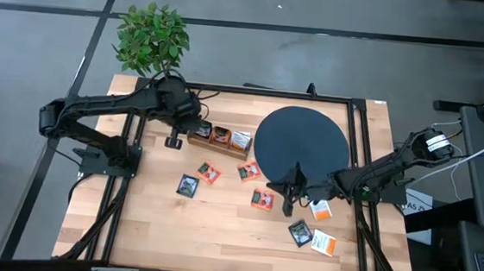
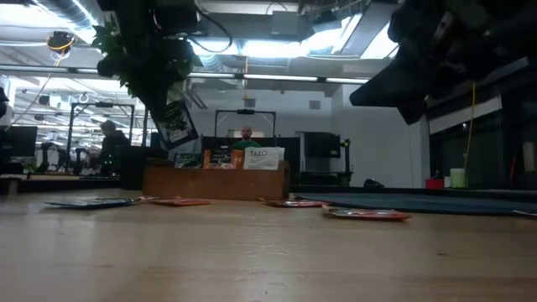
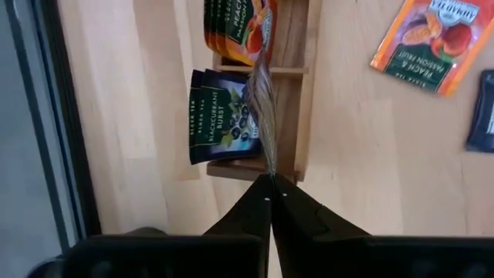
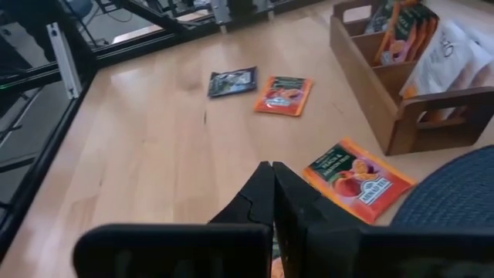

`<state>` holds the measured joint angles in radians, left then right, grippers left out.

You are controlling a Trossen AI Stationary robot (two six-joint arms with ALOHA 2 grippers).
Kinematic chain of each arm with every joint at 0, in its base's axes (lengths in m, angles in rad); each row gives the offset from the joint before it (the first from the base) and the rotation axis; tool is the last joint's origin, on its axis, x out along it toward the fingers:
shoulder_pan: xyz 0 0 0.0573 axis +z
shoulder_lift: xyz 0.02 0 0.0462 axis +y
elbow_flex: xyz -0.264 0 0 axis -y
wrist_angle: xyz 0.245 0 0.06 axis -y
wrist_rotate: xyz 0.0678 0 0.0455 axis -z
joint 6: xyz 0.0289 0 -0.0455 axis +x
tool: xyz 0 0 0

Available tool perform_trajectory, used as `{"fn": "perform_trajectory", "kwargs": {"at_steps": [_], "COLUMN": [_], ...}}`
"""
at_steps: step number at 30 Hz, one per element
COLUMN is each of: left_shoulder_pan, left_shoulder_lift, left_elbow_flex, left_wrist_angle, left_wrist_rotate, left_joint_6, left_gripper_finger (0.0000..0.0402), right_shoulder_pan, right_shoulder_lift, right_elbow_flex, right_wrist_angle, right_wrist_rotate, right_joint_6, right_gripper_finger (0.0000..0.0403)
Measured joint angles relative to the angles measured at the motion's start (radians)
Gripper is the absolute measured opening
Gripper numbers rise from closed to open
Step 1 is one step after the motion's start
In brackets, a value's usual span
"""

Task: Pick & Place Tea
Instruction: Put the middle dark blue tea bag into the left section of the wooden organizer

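The left gripper (image 3: 270, 189) is pinched tight on a thin, glossy dark-and-green tea sachet (image 3: 262, 108) — seen edge-on, hanging just above the wooden compartment tray (image 1: 218, 139), over the end slot where flat Blackcurrant Burst sachets (image 3: 220, 127) stand. Loose square sachets — a red-orange peach one (image 4: 356, 179), a dark one (image 4: 231, 81) — lie flat on the pale wood-grain table (image 1: 217, 229). The right gripper (image 4: 272, 193) is closed on nothing, held well above the table beside the matte black round disc (image 1: 302, 140).

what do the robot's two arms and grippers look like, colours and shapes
Both arms are matte black, built of jointed tubular links. The left gripper and right gripper each have two dark, wedge-shaped fingers tapering to narrow tips. The right arm carries a pale block and light cables near its base.
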<state>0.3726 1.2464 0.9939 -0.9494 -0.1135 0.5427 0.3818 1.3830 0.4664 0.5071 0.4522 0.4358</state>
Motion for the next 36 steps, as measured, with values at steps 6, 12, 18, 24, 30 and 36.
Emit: {"fn": "perform_trajectory", "kwargs": {"at_steps": [6,12,18,24,30,36], "left_shoulder_pan": [0.006,0.027,0.037,0.036,0.036,0.035], "left_shoulder_lift": [0.065,0.150,0.218,0.260,0.268,0.267], "left_elbow_flex": [0.000,0.058,0.141,0.185,0.185,0.185], "left_wrist_angle": [-0.014,-0.059,-0.065,-0.120,-0.136,-0.130], "left_wrist_rotate": [-0.002,-0.067,-0.062,-0.073,-0.105,-0.101], "left_joint_6": [0.075,0.118,0.160,0.189,0.216,0.228], "left_gripper_finger": [0.0003,0.0003,0.0003,0.0003,0.0003,0.0003], "right_shoulder_pan": [-0.032,-0.040,-0.040,-0.040,-0.040,-0.040], "right_shoulder_lift": [0.000,0.000,0.000,0.000,0.000,0.000], "right_elbow_flex": [0.000,0.000,0.000,0.000,0.000,0.000], "right_wrist_angle": [-0.004,-0.003,-0.004,-0.010,-0.013,-0.013], "right_wrist_rotate": [-0.048,-0.054,-0.054,-0.054,-0.054,-0.054], "right_joint_6": [0.000,0.003,0.001,0.001,-0.003,-0.003], "right_gripper_finger": [0.0004,0.0004,0.0004,0.0004,0.0004,0.0004]}}
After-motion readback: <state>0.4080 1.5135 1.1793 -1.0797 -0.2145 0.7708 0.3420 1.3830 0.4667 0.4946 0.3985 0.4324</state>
